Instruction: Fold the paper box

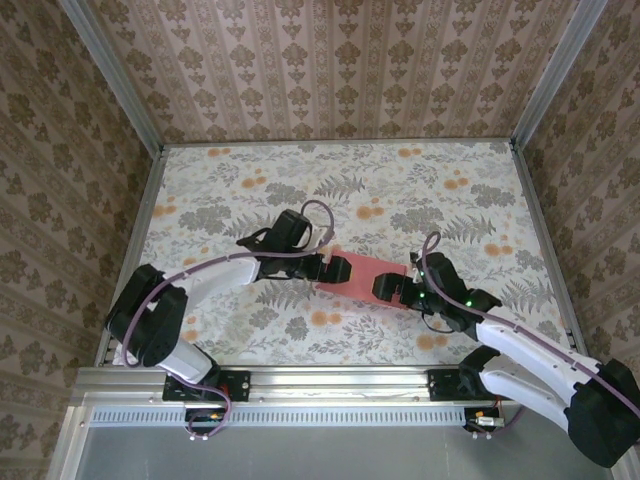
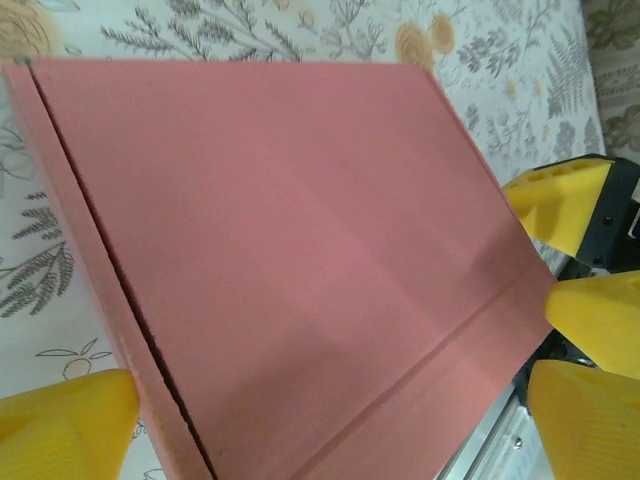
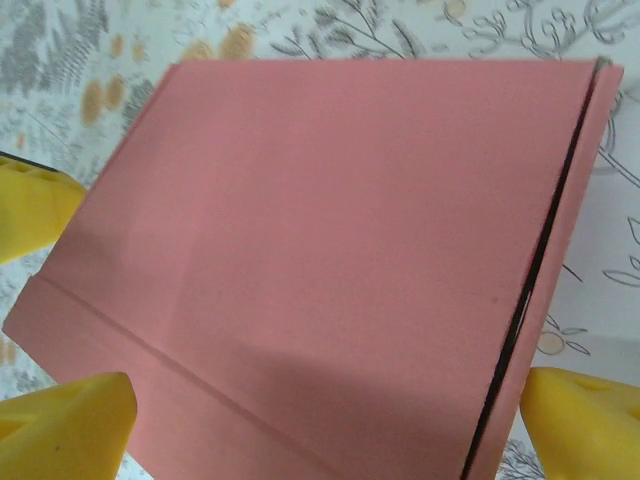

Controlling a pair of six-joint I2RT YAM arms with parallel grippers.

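Yellow fingers (image 2: 65,425) of the left gripper (image 1: 326,262): spread wide, straddling the 9 o'clock end of the paper box (image 1: 360,272); whether they touch it cannot be told. Fingers (image 3: 585,420) of the right gripper (image 1: 388,290): likewise wide apart, straddling the box's 4 o'clock end. Item, the paper box: salmon-pink, lying flat on the floral table (image 1: 400,180), slightly toward 6 o'clock of its centre, between both grippers; one crease near a long edge, dark seam along each short end.
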